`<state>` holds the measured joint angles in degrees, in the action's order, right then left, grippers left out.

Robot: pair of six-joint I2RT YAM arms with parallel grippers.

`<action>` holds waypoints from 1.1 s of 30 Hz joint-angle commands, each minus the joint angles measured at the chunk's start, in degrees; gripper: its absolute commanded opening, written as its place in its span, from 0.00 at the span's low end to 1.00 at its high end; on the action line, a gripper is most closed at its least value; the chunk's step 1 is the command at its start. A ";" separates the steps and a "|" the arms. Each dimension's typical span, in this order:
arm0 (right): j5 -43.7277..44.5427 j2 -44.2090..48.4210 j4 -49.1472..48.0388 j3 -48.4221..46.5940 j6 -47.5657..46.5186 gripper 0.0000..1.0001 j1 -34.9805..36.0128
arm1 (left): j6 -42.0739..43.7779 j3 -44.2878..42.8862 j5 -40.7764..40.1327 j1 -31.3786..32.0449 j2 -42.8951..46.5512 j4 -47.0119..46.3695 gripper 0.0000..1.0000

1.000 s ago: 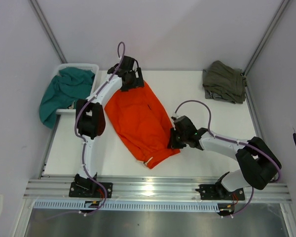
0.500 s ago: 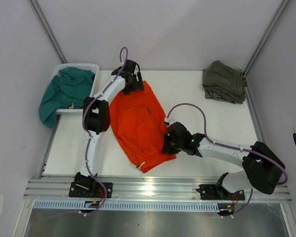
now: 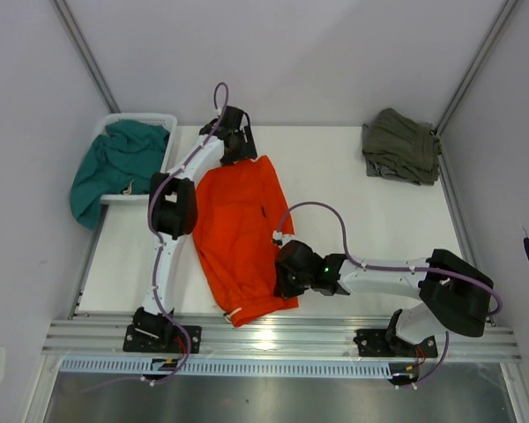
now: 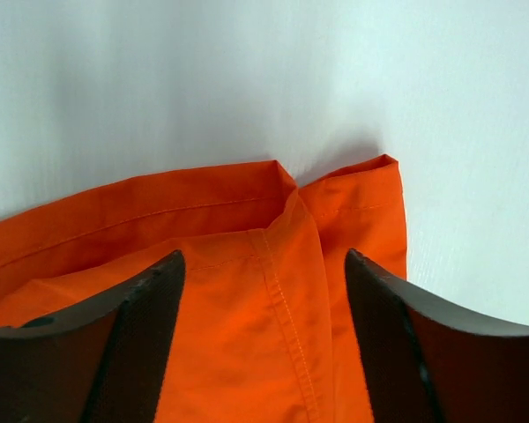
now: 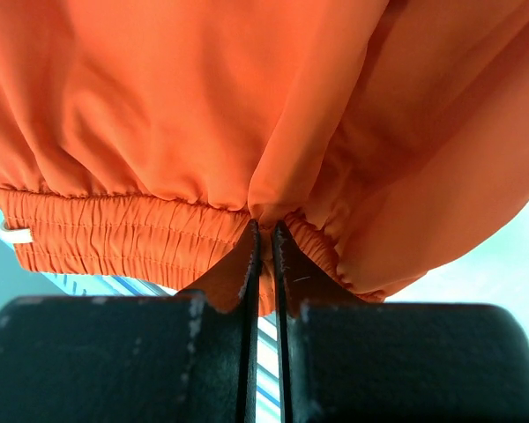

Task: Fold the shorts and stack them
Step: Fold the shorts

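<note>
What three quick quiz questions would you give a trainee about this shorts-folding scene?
1. True or false: the right pincer is shut on the orange shorts' waistband.
2. Where does the olive garment lie? A: the table's far right corner. B: under the orange shorts. C: at the table's near edge.
3. Fill in: the left pincer's jaws stand ___ over the orange hem.
Key: 1 true; 2 A; 3 open.

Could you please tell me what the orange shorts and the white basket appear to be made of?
The orange shorts look like thin woven fabric, perhaps a light synthetic: smooth, faintly sheeny, with stitched hems and a gathered elastic waistband. The basket looks like white moulded plastic, judging by its thin rigid rim, though it is too small to be sure.
</note>
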<state>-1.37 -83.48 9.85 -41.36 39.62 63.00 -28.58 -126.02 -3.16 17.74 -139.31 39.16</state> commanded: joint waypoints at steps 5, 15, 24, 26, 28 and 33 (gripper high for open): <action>1.37 -1.51 -2.02 -2.40 1.52 0.00 1.51 | -0.69 -1.25 -1.32 1.25 -1.76 -1.97 0.60; 1.37 -1.33 -1.85 -2.14 1.61 0.00 1.60 | -0.08 -1.51 -0.88 1.42 -2.81 -2.51 0.01; 3.47 0.95 -1.06 -1.97 1.17 0.00 1.77 | 0.01 -1.78 -3.60 1.42 -0.79 -0.58 0.26; 3.48 0.78 -1.14 -1.79 1.16 0.00 1.77 | -0.07 -1.78 -3.87 1.51 -0.44 0.13 0.57; 3.30 0.60 -1.58 -1.70 1.25 0.00 1.86 | 0.01 -1.17 -3.87 1.77 -0.35 1.18 0.73; 3.12 -0.01 -2.11 -1.61 1.52 0.00 2.12 | 0.54 -0.11 -5.71 2.83 -1.40 2.06 0.77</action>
<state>0.60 -84.12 8.88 -41.82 40.93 64.51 -28.60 -125.99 -6.61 19.22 -142.30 39.83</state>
